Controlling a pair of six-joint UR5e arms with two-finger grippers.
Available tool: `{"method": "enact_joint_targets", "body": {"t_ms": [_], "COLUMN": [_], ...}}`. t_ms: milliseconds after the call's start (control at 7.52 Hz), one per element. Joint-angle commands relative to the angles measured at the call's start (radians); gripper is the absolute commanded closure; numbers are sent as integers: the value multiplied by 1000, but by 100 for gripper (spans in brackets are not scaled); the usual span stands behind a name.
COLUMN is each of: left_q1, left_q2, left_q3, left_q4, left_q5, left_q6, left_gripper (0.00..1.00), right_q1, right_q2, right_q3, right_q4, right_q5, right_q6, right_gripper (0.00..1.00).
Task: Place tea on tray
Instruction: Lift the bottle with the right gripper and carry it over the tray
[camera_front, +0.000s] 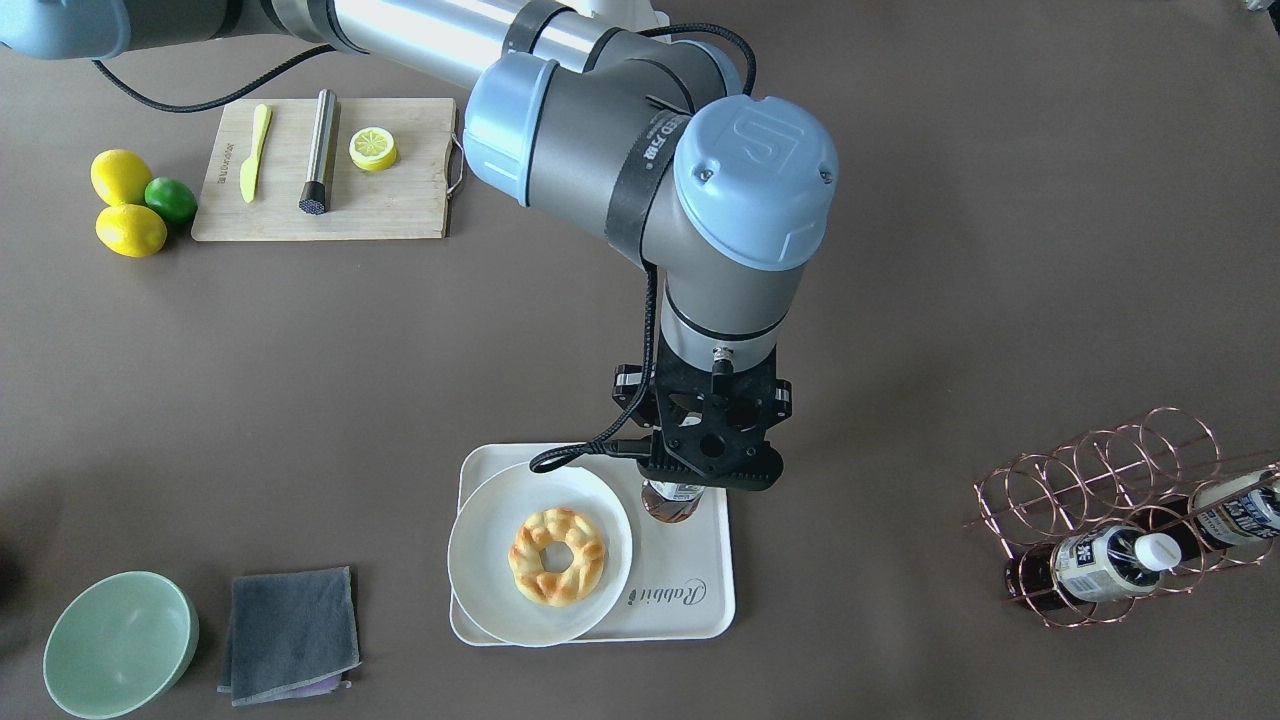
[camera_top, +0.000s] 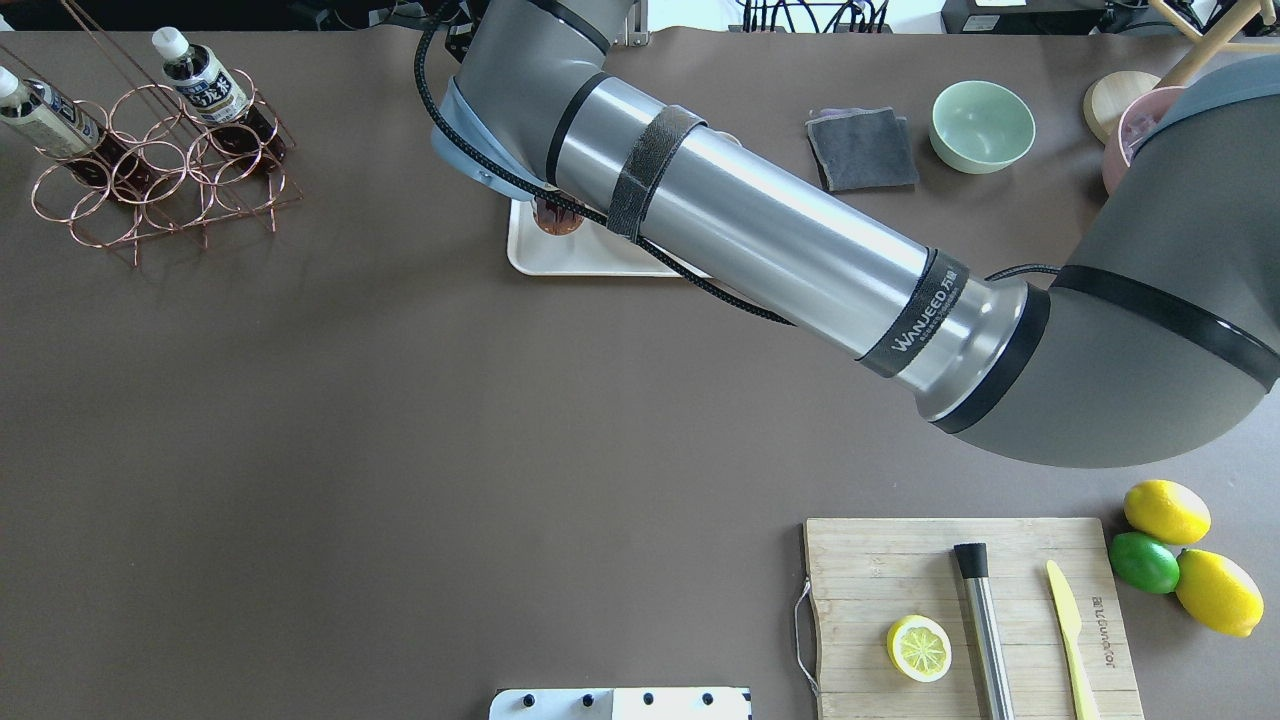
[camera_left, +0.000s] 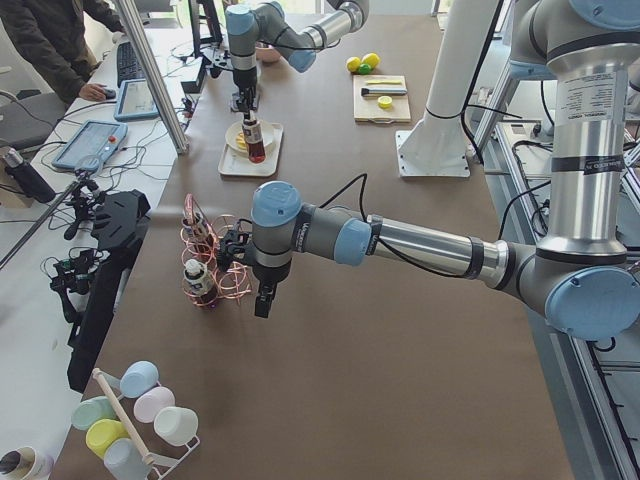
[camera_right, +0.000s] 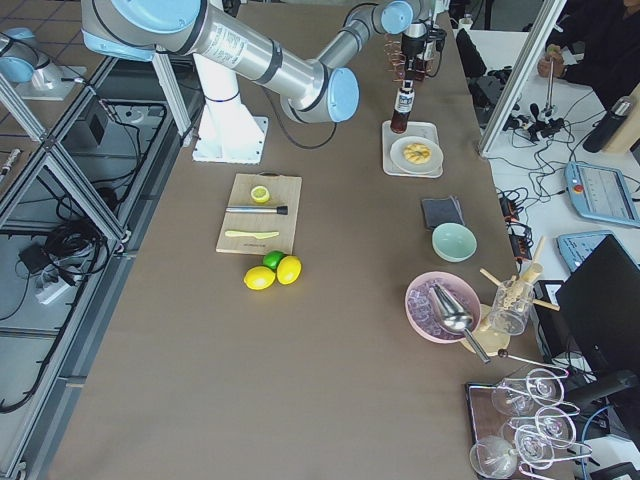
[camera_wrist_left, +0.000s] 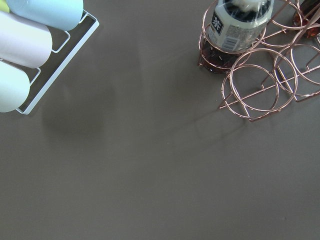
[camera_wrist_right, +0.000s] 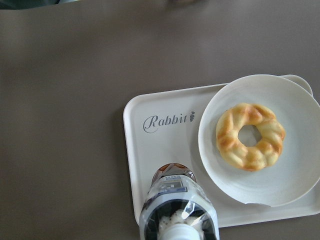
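Brown matte table (an operator alongside) bears the cream tray.

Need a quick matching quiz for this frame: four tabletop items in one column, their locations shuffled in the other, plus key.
1 braided golden ring pastry
2 halved yellow lemon
3 green lime
4 folded grey cloth

A on the wooden cutting board
B beside the mint-green bowl
C on the round white plate
D next to two whole yellow lemons

Pairs: 1-C, 2-A, 3-D, 4-B
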Motion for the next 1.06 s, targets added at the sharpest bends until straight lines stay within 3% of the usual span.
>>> {"method": "enact_joint_targets", "body": {"t_ms": [0,798,931], "left_q1": [0,0,0], "left_q2": [5,5,5], "left_q3": [20,34,36], "left_q4": [-27,-41,-41], "left_q5": [-1,-1,-1], "left_q6": [1,-1,-1], "left_gripper": [2,2,2], "right_q1": [1,-12,-16], "right_q2": [14,21,21], "right_q3": [-84,-98,-98], "right_q4": [104,124,124], "right_q5": [-42,-63,-69], "right_q6": [5,7,8], "right_gripper": [100,100,82]}}
